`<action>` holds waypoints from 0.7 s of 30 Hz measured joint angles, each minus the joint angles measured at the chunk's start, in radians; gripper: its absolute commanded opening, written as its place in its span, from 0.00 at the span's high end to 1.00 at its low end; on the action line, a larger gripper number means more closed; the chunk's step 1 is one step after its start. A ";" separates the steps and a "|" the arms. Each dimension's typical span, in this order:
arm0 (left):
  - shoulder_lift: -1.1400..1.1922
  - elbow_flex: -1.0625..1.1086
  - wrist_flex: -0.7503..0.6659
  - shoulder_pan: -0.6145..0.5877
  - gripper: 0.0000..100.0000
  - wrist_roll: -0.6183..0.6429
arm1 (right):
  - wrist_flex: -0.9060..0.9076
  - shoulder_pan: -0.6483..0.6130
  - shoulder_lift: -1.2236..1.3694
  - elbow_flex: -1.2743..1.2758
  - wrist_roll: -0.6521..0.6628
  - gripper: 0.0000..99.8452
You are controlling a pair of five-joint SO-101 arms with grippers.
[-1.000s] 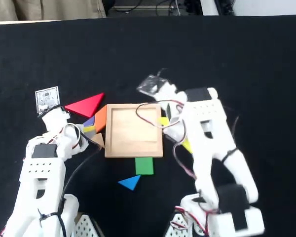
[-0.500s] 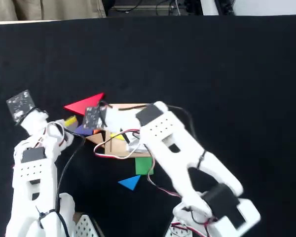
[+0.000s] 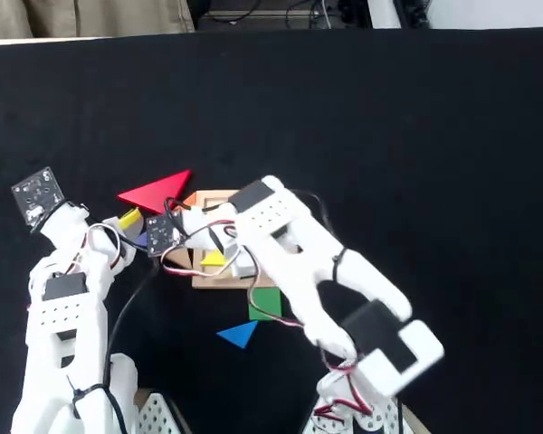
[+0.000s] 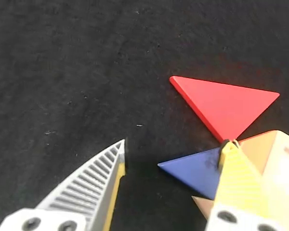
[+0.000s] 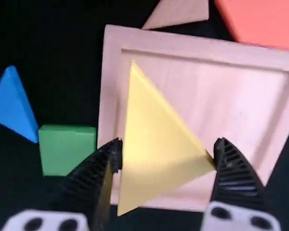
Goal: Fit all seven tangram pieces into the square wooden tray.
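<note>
So far no piece appears seated in the tray (image 5: 197, 45): the wood floor that shows in the right wrist view is bare. The right tool (image 5: 166, 149) is clamped on the yellow triangle (image 5: 154, 144), one jaw on each side, and holds it over the tray. One corner overlaps the near rim, so I judge it is not yet down.

The other six pieces lie outside on the black counter (image 3: 389, 108):
- The green square (image 5: 67, 148) and the light blue triangle (image 5: 12, 106) sit just beside one edge.
- The orange piece (image 5: 260, 19) and the tan piece (image 5: 176, 12) sit by an adjoining edge.
- The red triangle (image 4: 226, 103) and the dark blue triangle (image 4: 192, 168) lie near that same cluster.

The left tool (image 4: 176, 144) has its jaws apart and grips nothing, by the dark blue triangle.
</note>
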 measured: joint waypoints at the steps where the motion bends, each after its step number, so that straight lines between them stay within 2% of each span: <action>1: 0.000 0.000 0.000 0.002 0.69 0.000 | 0.000 0.000 0.021 -0.009 0.000 0.75; 8: 0.000 0.000 0.000 0.003 0.69 0.000 | -0.002 0.000 0.091 -0.028 0.000 0.73; 15: 0.000 0.000 0.000 0.003 0.69 0.000 | 0.000 0.000 0.091 -0.028 -0.009 0.56; 21: 0.000 0.000 0.000 0.003 0.69 0.000 | 0.000 0.000 0.091 -0.028 -0.012 0.61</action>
